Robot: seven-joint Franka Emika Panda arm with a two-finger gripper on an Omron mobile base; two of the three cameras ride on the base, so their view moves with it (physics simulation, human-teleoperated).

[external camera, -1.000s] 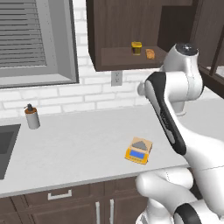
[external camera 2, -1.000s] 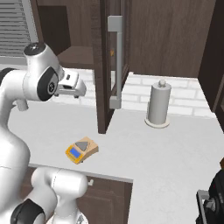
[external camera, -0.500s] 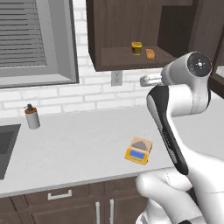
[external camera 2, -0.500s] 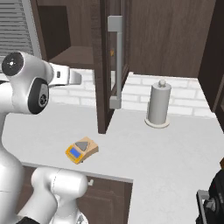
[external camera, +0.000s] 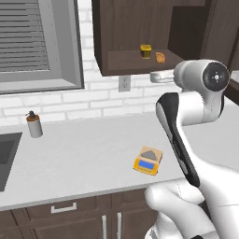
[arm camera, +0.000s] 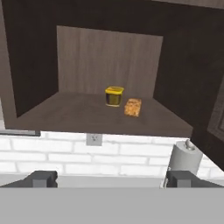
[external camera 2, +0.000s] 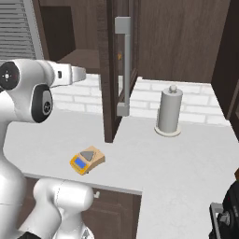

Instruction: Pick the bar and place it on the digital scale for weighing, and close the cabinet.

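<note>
The tan speckled bar (arm camera: 132,107) lies on the open cabinet's shelf (arm camera: 78,114), just right of a small yellow jar (arm camera: 114,96); it shows too as the bar (external camera: 160,57) in the left base view. My gripper (arm camera: 111,179) is open and empty, its fingertips (arm camera: 41,178) wide apart, pointing at the shelf from below and in front. The hand (external camera: 155,74) hovers under the shelf's front edge. The orange digital scale (external camera: 147,161) rests bare on the counter, also seen as the scale (external camera 2: 87,159). The cabinet door (external camera 2: 108,70) with its silver handle (external camera 2: 123,65) stands swung open.
A paper towel holder (external camera 2: 169,112) stands on the counter right of the open door. A soap dispenser (external camera: 33,124) and a sink (external camera: 5,156) are at the far left. A wall outlet (arm camera: 93,139) sits below the cabinet.
The arm has swung and the hand has risen toward the cabinet opening. The scale, bar and door have not moved.
</note>
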